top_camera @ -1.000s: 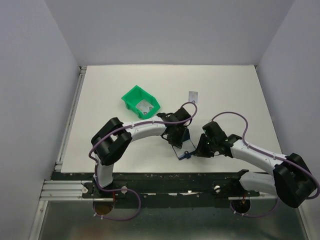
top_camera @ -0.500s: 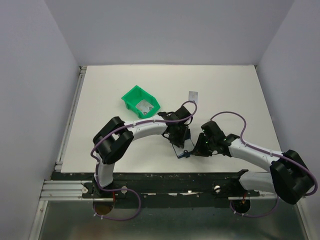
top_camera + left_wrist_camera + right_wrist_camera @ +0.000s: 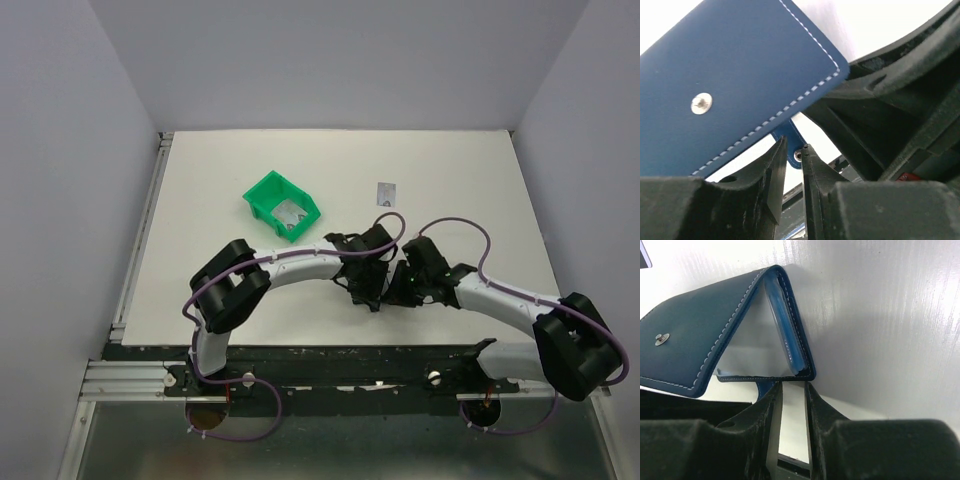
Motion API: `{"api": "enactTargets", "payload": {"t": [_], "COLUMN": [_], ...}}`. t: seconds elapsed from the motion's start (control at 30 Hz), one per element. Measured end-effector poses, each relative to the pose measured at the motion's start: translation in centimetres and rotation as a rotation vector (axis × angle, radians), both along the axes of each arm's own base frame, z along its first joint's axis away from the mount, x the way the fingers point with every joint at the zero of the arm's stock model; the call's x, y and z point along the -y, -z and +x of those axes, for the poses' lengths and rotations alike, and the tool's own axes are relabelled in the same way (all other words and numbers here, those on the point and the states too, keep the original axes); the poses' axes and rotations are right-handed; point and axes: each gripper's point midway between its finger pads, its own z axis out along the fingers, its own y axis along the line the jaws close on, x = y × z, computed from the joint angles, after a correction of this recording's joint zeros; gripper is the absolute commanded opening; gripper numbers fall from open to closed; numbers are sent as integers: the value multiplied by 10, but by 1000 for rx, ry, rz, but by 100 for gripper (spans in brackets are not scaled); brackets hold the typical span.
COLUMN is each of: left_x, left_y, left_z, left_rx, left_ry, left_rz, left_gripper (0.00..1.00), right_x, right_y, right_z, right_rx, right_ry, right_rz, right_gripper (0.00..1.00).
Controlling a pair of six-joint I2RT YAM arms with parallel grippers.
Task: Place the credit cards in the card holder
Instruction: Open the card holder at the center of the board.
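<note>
Grip matters most now: the left fingers [image 3: 774, 175] stand slightly apart just above the snap tab [image 3: 792, 142] of the holder [image 3: 740, 75], not gripping it. The right fingers [image 3: 771, 410] stand narrowly apart at the edge of its lower flap, and whether they actually pinch it cannot be told. The holder lies between the two sets of fingers, over the near middle of the bench [image 3: 450, 180], folded open in a V with its inner pocket showing. To open it well, the arms should probably grip it first, then draw apart gently and evenly, so that the mouth is wide enough for a card to slide in. Too hard a pull could slip the tab free. Counted: one holder and two cards, one card [image 3: 387, 192] flat on the bench beyond the arms and the other card [image 3: 290, 212] inside the single green bin [image 3: 265, 188].
</note>
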Motion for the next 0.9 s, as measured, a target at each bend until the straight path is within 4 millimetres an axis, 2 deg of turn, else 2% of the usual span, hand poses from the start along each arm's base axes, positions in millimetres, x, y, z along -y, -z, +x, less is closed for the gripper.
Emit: {"api": "enactTargets", "payload": {"t": [0.13,0.53,0.9], "left_x": [4,4,0], "left_y": [-1,-1,-9], "left_z": [-6,-6,-1], "left_rx": [-7,-8,30], "left_ry": [10,-1,-16], "left_rz": [-8,-5,1], "left_gripper": [32,32,32], "right_x": [2,5,12], "right_y": [0,-2,-24], "right_z": [2,4,7], "right_rx": [5,19,109], "right_ry": [-1,-1,-10], "right_rz": [-4,-11,-15], "right_gripper": [33,33,34]}}
